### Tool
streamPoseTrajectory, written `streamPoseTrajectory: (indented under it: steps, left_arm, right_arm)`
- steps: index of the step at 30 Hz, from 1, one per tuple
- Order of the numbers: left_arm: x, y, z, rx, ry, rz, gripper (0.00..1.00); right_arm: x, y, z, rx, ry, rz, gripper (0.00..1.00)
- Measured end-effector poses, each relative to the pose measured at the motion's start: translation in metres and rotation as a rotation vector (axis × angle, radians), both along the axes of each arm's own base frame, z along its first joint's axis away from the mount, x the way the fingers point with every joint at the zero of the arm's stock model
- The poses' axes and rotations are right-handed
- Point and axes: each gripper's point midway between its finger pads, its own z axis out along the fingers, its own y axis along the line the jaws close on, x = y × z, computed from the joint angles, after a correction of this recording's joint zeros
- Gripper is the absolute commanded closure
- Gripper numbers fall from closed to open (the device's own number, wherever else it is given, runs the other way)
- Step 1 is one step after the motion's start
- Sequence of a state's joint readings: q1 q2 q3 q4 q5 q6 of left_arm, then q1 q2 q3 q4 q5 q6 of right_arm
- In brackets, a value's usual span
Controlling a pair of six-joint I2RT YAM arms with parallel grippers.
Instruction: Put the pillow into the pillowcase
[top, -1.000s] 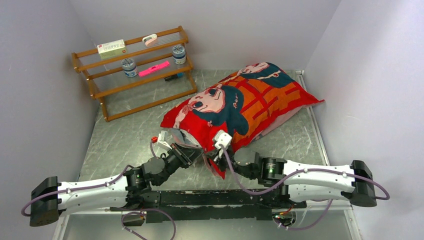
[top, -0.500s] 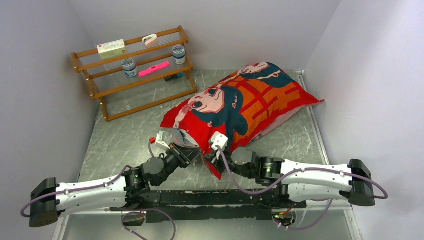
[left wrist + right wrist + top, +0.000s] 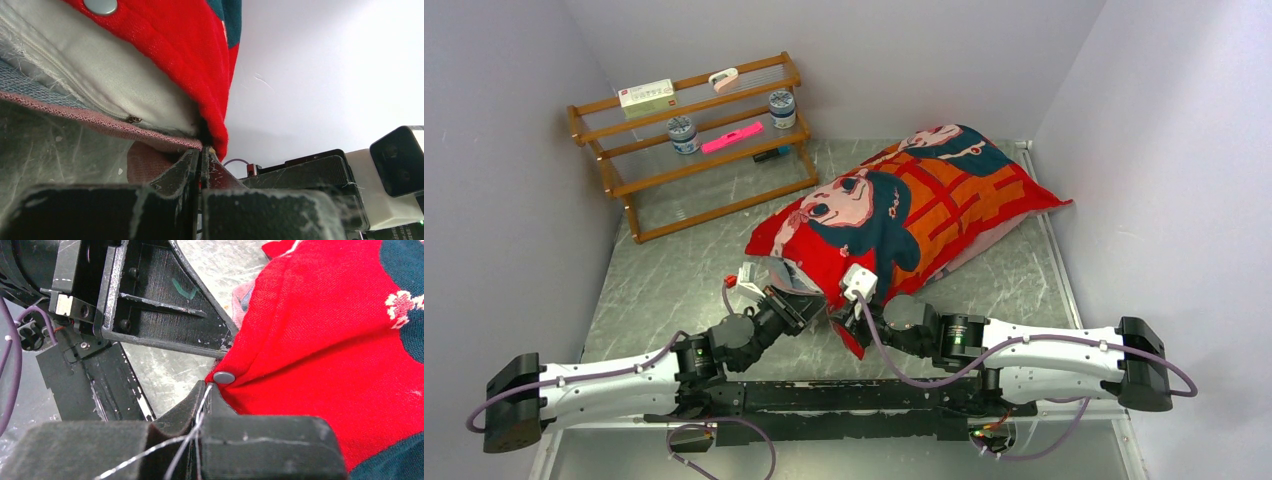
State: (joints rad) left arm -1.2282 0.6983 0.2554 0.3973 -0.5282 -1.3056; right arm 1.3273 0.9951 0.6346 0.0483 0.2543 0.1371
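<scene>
Clamping the pillowcase [image 3: 904, 215] by its near hem are left claw [image 3: 201, 155] and right claw [image 3: 207, 390].

Red pillowcase [image 3: 904, 215], teal-haired cartoon faces, orange grid; white pillow [image 3: 100, 82]; grey marbled table [image 3: 674, 290].

Upper left of frame: slatted wooden three-tier rack [image 3: 724, 208] standing on grey marbled metal worktop [image 3: 674, 280].
Top tier: flat white box with red label [image 3: 646, 97]; small pink-and-white object [image 3: 723, 78], type unclear.
Middle tier: two dark-lidded jars [image 3: 683, 134] [image 3: 781, 108], a pink marker [image 3: 732, 137] between them.
Lower tier: small dark object [image 3: 771, 154].
</scene>
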Motion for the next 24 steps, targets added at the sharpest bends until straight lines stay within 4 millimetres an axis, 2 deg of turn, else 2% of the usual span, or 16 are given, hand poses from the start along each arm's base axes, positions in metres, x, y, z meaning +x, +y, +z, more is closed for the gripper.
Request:
streamPoseTrajectory:
  steps: [4,7,14,15,17,19,21,24]
  left_arm:
    - [0.001,-0.003,-0.001,-0.009,0.010,0.001,0.95]
    - [0.001,-0.004,-0.001,-0.021,0.014,0.001,0.95]
    - [0.001,-0.003,0.001,-0.031,0.014,0.002,0.95]
    - [0.001,-0.003,0.001,-0.032,0.013,0.002,0.95]
    - [0.001,-0.003,0.002,-0.036,0.012,0.002,0.95]
    - [0.001,-0.003,0.002,-0.037,0.012,0.002,0.95]
    - [0.001,-0.003,0.002,-0.038,0.012,0.002,0.95]
    - [0.001,-0.003,0.002,-0.048,0.014,0.002,0.95]
  right_arm:
    - [0.001,-0.001,0.000,0.004,0.009,-0.014,0.99]
    - [0.002,-0.001,0.001,0.012,0.016,-0.028,0.84]
    - [-0.001,-0.013,0.016,0.069,0.054,-0.055,0.69]
    - [-0.002,-0.016,0.019,0.081,0.064,-0.059,0.69]
    - [-0.004,-0.022,0.027,0.114,0.080,-0.069,0.78]
    - [-0.005,-0.027,0.035,0.146,0.093,-0.083,0.81]
    - [-0.004,-0.030,0.041,0.177,0.108,-0.100,0.80]
    - [-0.002,-0.032,0.043,0.195,0.125,-0.126,0.71]
